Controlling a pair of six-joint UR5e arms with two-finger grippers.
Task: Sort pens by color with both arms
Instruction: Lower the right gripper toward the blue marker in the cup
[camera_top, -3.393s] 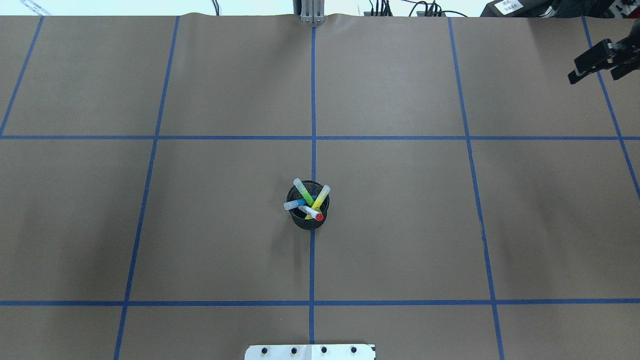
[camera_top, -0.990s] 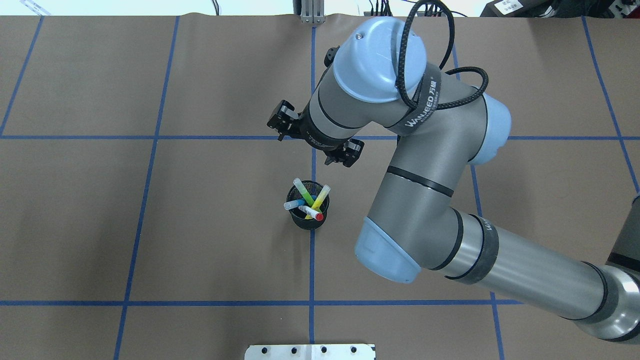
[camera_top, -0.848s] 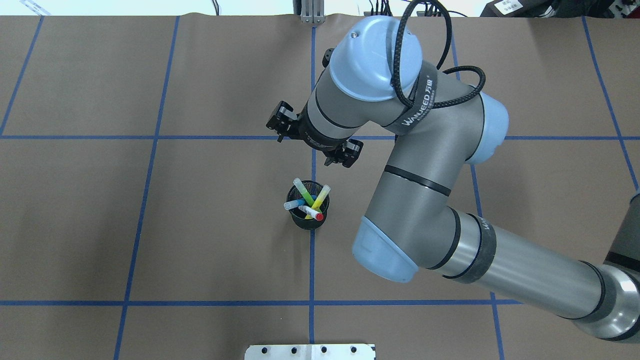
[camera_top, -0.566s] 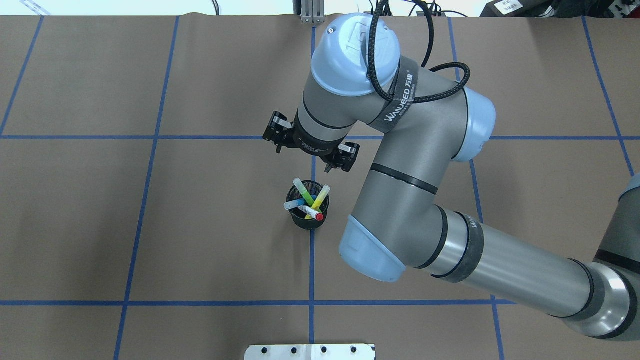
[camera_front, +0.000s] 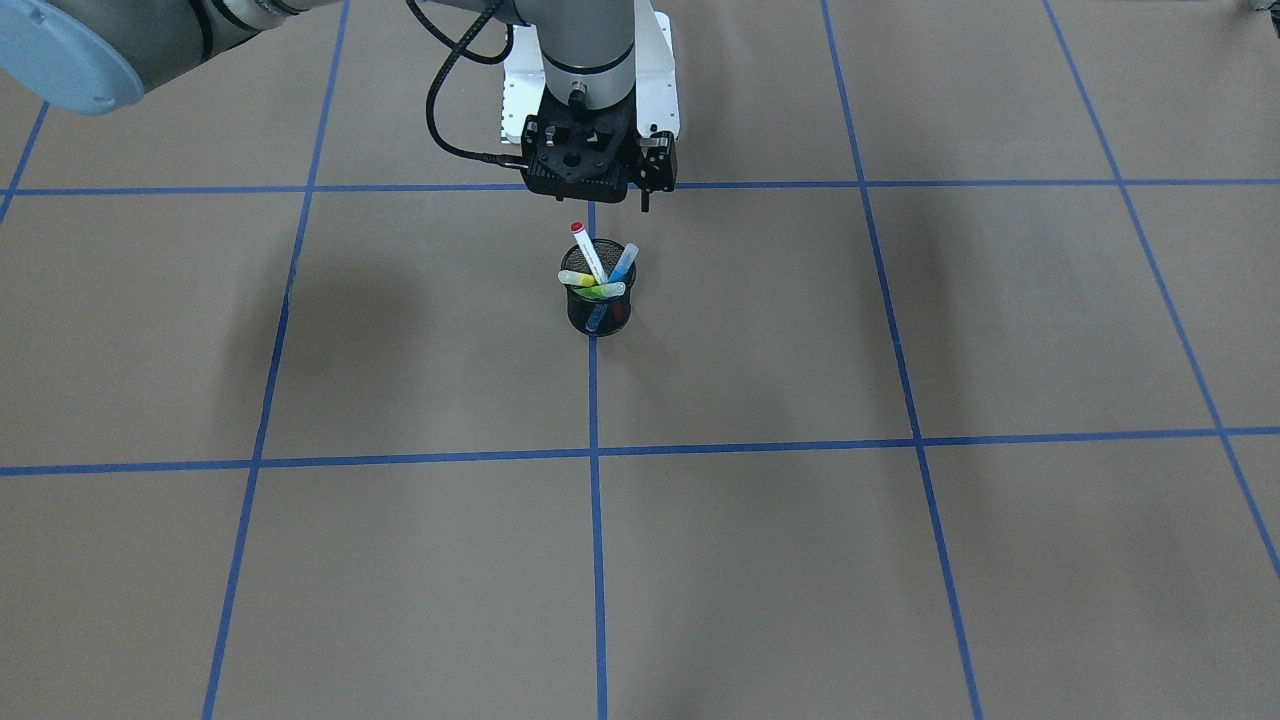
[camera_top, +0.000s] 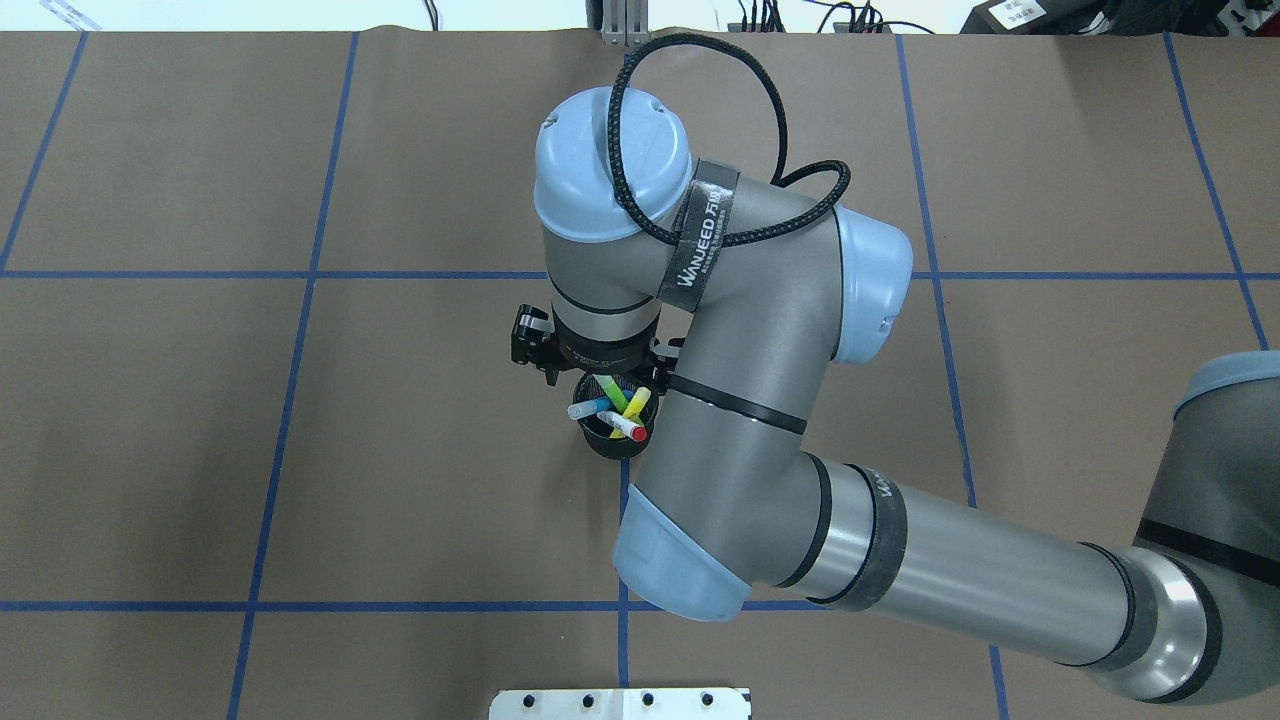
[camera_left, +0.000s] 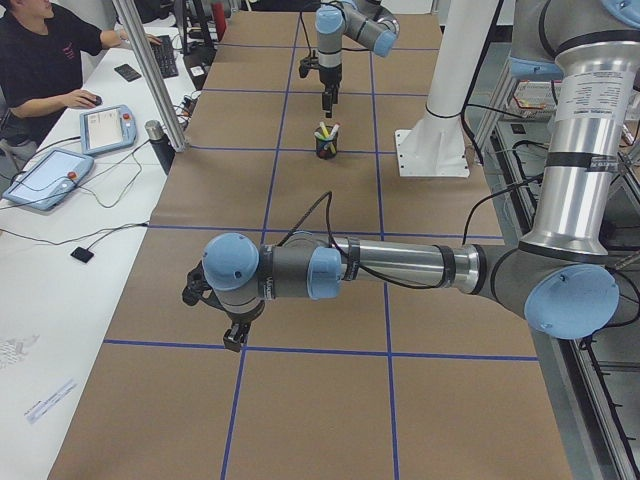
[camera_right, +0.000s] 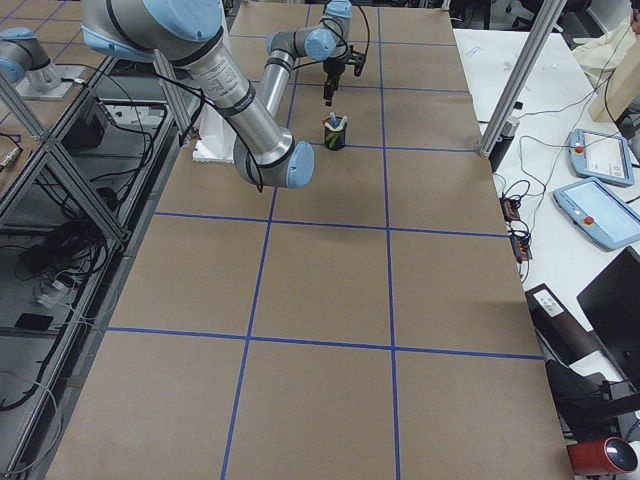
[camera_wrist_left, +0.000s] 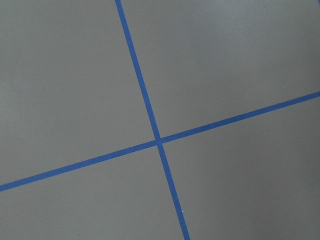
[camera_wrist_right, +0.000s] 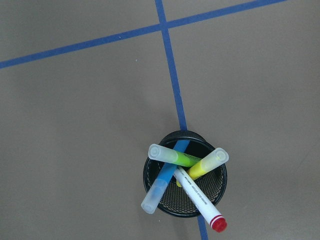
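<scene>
The right arm has swung in from the far right corner of the table and come back toward the robot. Its wrist now hangs right over the black mesh cup, where a moment ago it was still past the cup. The right pincer points straight down at the cup and touches nothing, and its fingers are wide apart. The cup has not moved. It stands upright in the middle of the table, on one of the blue tape lines. All four pens are inside it, and each one leans a different way. The blue pen leans so its clear cap pokes out over the rim. The green pen lies across the top of the blue one, with its clear cap at the rim. The yellow pen leans to the other side. The white pen with the red cap sticks its red end out past the rim. The left arm is stretched out high over the table at the robot's left end, well apart from the cup. The left pincer points down high above the table, and it is wide open. The camera on that wrist sees only brown table and two blue lines crossing. A person in black sits at a white desk beside the table
</scene>
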